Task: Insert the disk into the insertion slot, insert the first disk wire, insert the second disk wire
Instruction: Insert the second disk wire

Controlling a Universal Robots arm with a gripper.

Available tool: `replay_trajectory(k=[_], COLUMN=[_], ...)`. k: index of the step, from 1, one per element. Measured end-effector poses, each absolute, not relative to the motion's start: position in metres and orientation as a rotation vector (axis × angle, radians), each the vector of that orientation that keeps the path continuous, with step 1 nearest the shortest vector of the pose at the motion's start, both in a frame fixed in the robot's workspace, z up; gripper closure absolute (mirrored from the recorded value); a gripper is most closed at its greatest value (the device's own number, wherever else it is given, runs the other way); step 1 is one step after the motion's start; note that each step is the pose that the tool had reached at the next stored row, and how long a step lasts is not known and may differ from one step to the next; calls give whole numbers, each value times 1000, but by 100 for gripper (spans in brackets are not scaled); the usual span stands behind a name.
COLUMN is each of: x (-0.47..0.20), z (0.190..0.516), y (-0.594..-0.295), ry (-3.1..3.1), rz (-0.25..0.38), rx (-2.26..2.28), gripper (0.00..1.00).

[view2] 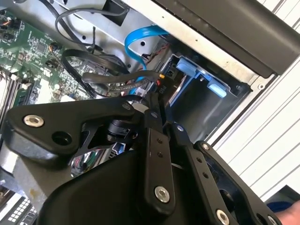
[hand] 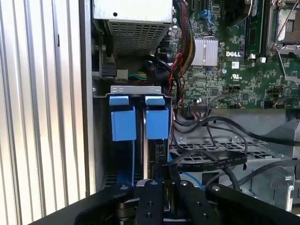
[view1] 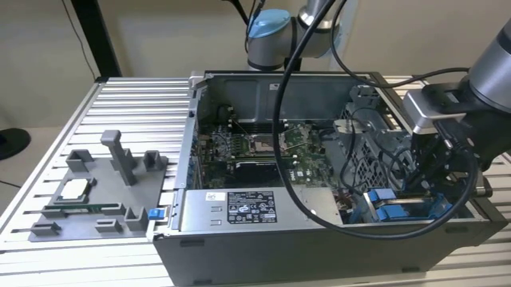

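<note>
Gripper (view2: 156,107) fingers pressed together, seemingly pinching the black plug of a disk wire (view2: 140,77) – exact contact hard to make out. Poised right over the insertion slot (hand: 136,89), at about four o'clock of the open case in the exterior view. Disk (hand: 157,123) apparently already seated there, blue carrier tab showing, face hidden. Probably a light, limp cord with a small stiff plug: best held by the plug body, squarely, never by the cord – contacts likely fragile. Slack blue data cable (view2: 136,40) just beside. Green motherboard (view1: 264,149) off at nine o'clock, grey power-supply box (view1: 248,209) at eight.
</note>
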State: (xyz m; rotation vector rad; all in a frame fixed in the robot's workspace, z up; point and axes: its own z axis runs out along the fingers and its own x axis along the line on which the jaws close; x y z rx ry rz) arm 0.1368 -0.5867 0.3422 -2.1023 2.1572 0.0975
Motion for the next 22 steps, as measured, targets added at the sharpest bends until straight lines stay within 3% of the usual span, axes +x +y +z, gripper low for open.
replay_trajectory(k=[11,12,22], x=[136,136,136], z=[335,334,352], y=[-587,-587,-587], ry=[2156,2156,2155], rz=[95,96,97], rx=[-2102,-2102,-2101], gripper=[100,0,0])
